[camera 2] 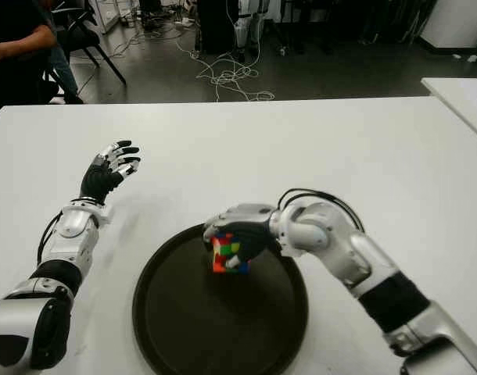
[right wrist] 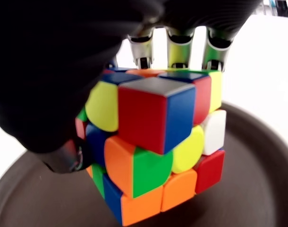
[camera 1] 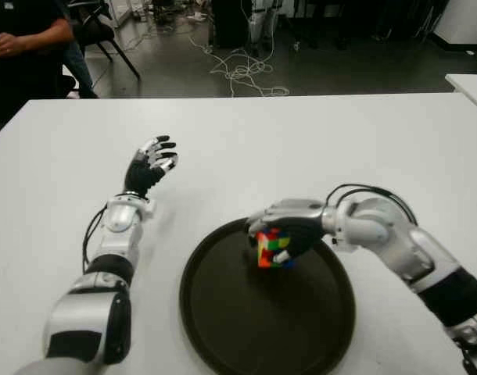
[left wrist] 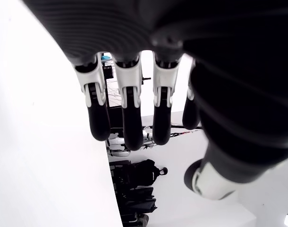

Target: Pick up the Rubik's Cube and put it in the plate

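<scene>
Since it's light, rigid plastic, my right hand [camera 1: 289,234] pinches the multicoloured Rubik's Cube [camera 1: 274,248] by opposite faces over the round dark plate [camera 1: 223,328]; left hand [camera 1: 150,166] spread, empty.

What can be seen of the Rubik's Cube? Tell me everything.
The Rubik's Cube is a scrambled three-by-three puzzle of glossy plastic with rounded tiles in red, blue, orange, green, yellow and white. It is tilted, one corner toward the wrist camera. The right hand grips it from above, over the dark round plate; whether it touches the plate cannot be told.
</scene>
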### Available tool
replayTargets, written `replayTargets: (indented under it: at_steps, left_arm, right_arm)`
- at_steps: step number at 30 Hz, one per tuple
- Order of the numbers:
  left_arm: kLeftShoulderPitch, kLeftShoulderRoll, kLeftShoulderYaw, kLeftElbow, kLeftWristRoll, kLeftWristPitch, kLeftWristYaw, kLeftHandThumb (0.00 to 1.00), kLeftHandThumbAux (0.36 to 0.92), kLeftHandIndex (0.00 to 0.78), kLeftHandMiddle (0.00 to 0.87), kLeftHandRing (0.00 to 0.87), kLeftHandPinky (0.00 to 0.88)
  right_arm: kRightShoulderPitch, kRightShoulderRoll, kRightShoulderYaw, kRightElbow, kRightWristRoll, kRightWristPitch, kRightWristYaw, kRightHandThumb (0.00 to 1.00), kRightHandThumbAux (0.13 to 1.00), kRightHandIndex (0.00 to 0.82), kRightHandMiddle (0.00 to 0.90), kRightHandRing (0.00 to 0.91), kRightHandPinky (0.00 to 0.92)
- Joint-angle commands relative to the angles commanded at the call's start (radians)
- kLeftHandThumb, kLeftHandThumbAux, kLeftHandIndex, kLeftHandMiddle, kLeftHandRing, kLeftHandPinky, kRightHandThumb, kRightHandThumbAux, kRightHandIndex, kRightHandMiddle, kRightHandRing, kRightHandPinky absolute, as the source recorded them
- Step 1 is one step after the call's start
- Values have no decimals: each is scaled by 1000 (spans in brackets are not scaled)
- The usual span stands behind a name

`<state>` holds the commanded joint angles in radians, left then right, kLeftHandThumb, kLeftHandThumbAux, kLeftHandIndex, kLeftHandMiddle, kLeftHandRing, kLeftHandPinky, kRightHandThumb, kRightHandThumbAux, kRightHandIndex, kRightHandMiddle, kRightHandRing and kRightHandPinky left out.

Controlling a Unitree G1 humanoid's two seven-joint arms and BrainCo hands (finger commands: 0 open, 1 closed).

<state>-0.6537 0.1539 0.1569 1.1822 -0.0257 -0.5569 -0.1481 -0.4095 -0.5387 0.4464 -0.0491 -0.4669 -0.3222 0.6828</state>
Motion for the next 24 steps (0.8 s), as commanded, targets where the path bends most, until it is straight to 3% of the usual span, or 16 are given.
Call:
replayTargets:
  at_steps: [3,5,8,11,17,24]
  left_arm:
    - [0,0,0,0,-1,-1,-1,123,771,207,256,257,262]
    - [1,0,1,0,-1,-2,-1,118,772,207,256,256,261]
    - [1,-1,-1,-2,0,-4,-1,114,782,206,252,251,257]
    - [2,-2,-2,-4,1,-6,-1,118,786,215,254,253,261]
    - [1,0,-7,-3,8,-10,6,125,792,213,259,254,260]
    - [-1,4,-15,1,20,-8,13,104,790,215,263,256,259]
  right_arm:
    - [10,4,-9,-6,-2,5,-8,715,734,392,295,276,280]
    - [14,6,-14,-9,-3,9,-11,689,741,393,237,233,239]
    - [19,13,-33,-16,12,21,-19,229,751,132,82,81,83]
    - [24,29,-55,-6,31,17,-46,75,698,43,27,26,27]
    - [39,54,-93,38,50,-12,-126,7,629,4,2,2,2]
    - [41,50,-116,67,60,-27,-156,0,603,0,0,0,0]
